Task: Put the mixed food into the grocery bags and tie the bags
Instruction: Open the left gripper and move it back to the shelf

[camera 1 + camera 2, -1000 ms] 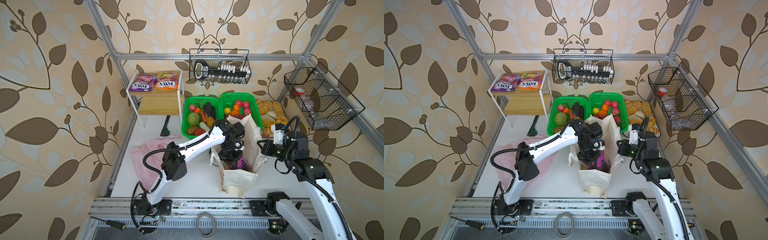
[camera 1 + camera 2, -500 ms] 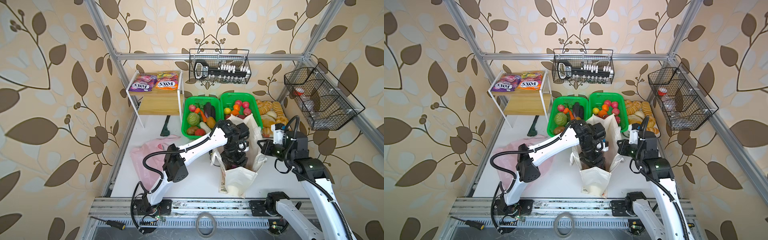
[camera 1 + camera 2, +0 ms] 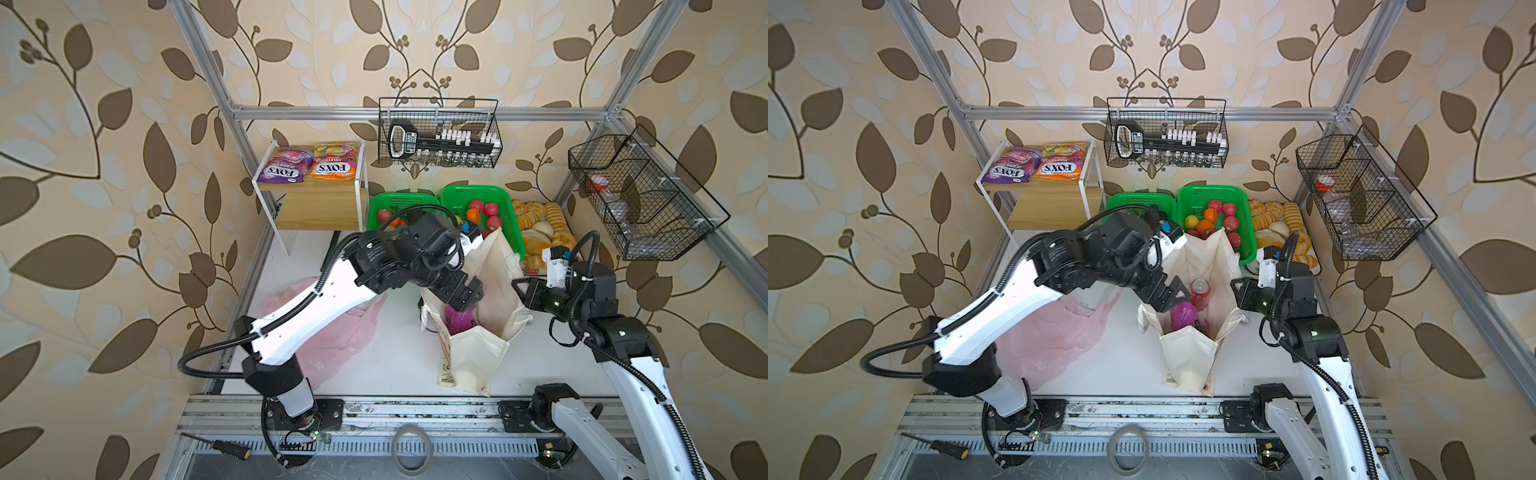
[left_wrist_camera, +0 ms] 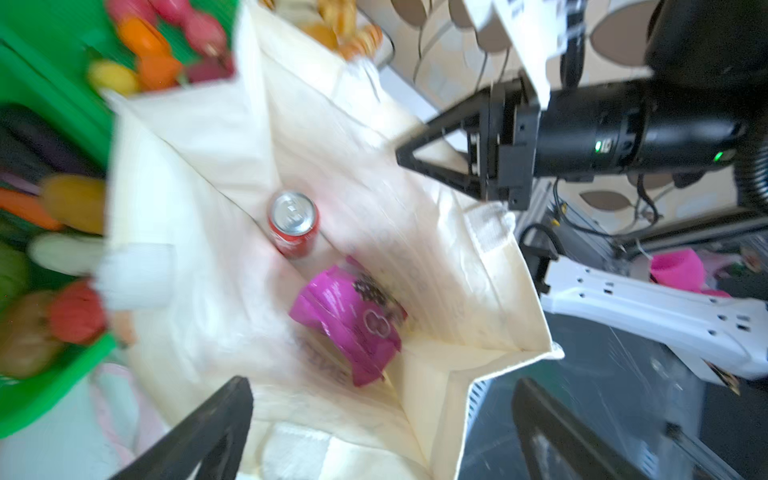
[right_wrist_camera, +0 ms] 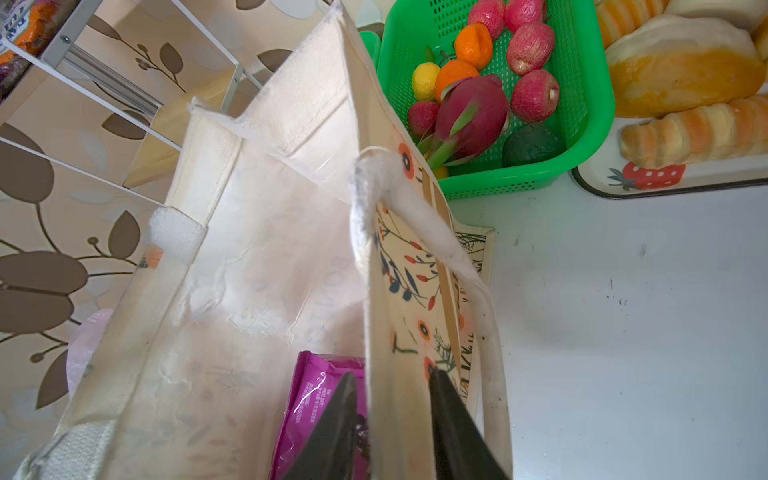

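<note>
In both top views the white worktop (image 3: 395,353) lies inside an aluminium frame (image 3: 415,113), walled with leaf-patterned paper. A screwdriver (image 3: 228,448) rests on the front rail. One wire basket (image 3: 438,133) hangs from the back bar, and a second wire basket (image 3: 640,199) hangs at the side. A shelf rack (image 3: 316,212) in the back corner carries a purple FOX'S pouch (image 3: 284,170) and an orange FOX'S pouch (image 3: 336,166), side by side. A vegetable basket (image 3: 399,199), a fruit basket (image 3: 473,191) and bread loaves (image 3: 540,228) line the back. The pink plastic bag (image 3: 332,332) lies flat on the worktop beneath the left arm. The cream tote (image 3: 473,357) stands open mid-worktop. A top view shows a red soda can (image 3: 1200,291) and a purple packet (image 3: 1183,313) inside the tote. The left claw (image 3: 1173,297) hangs over the tote's mouth, fingers wide apart, holding nothing. The right claw (image 3: 1235,289) is at the tote's side rim. The left wrist view is blurred. It shows the can upright at the tote's bottom and the packet bent just beside it. The right wrist view shows the right claw's fingers apart, astride the tote's floral side wall, with the outer finger standing off the cloth. The fruit basket, just beside the tote, holds a dragon fruit (image 5: 469,116), a lemon (image 5: 424,81), oranges and red fruit. The loaves sit on a strawberry-print tray (image 5: 706,176) next to it.
</note>
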You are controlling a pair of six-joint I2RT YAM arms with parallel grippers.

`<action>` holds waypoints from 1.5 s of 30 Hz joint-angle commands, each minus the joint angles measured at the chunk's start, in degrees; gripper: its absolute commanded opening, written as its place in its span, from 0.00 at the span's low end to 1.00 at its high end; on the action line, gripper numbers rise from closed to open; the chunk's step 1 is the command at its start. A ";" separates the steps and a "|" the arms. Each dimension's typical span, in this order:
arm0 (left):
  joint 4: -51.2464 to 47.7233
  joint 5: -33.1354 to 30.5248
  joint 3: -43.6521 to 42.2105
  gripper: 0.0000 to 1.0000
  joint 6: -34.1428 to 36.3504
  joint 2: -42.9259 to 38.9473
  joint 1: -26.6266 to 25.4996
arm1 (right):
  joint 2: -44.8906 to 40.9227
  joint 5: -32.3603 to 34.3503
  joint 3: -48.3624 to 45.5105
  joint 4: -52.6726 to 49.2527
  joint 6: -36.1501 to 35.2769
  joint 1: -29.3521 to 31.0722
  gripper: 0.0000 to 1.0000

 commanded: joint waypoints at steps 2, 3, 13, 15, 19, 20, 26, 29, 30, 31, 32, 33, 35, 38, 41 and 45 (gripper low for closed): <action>10.82 -4.13 -4.78 0.99 -0.38 -6.99 9.83 | -0.70 -1.29 2.81 -0.07 -0.54 -0.12 0.50; 11.27 -1.26 -4.97 0.99 -1.52 -7.98 13.84 | -0.84 -1.38 3.21 0.02 -0.38 -0.12 0.53; 6.29 6.16 4.86 0.99 -4.66 -3.58 46.50 | -2.93 -2.94 9.21 0.31 0.69 -0.12 0.72; 8.11 7.86 4.61 0.96 -7.31 -2.72 51.65 | -4.16 -3.70 10.06 1.49 1.03 -0.12 0.73; 15.28 17.63 3.04 0.87 -14.73 -0.33 61.51 | -6.63 -9.19 11.83 6.66 3.37 -0.12 0.75; 17.17 19.80 2.93 0.85 -16.76 0.70 63.07 | -7.06 -11.13 11.89 8.58 4.50 -0.12 0.76; 26.91 27.62 2.93 0.73 -30.04 6.30 67.82 | -7.33 -22.60 11.30 22.31 14.86 0.45 0.75; 29.95 27.63 0.35 0.71 -33.96 7.83 67.88 | -7.16 -20.61 11.73 24.69 15.85 2.74 0.75; 31.14 28.01 -0.09 0.70 -35.27 8.25 67.82 | -7.16 -19.41 11.62 24.97 15.58 3.97 0.75; 31.66 28.34 -0.31 0.69 -36.16 8.62 67.79 | -7.13 -18.25 11.65 25.04 15.21 4.98 0.75; 32.03 28.59 -0.32 0.68 -37.06 9.00 67.79 | -7.00 -16.99 11.65 25.04 14.98 6.15 0.75; 32.40 28.78 -0.33 0.67 -37.72 9.35 67.84 | -6.75 -15.99 11.50 25.11 14.77 7.19 0.75; 32.47 28.43 -0.41 0.66 -38.70 9.82 67.82 | -6.22 -14.25 11.35 25.29 14.72 9.80 0.74; 33.60 27.74 -1.69 0.60 -39.86 10.01 67.82 | -5.29 -10.92 10.68 25.46 14.30 13.64 0.74; 34.95 26.35 -3.16 0.59 -40.87 10.09 67.84 | -4.53 -8.00 10.40 25.67 13.50 17.07 0.74; 36.68 25.46 -4.54 0.56 -43.97 10.51 67.73 | -3.62 -5.15 10.46 26.12 12.62 20.27 0.74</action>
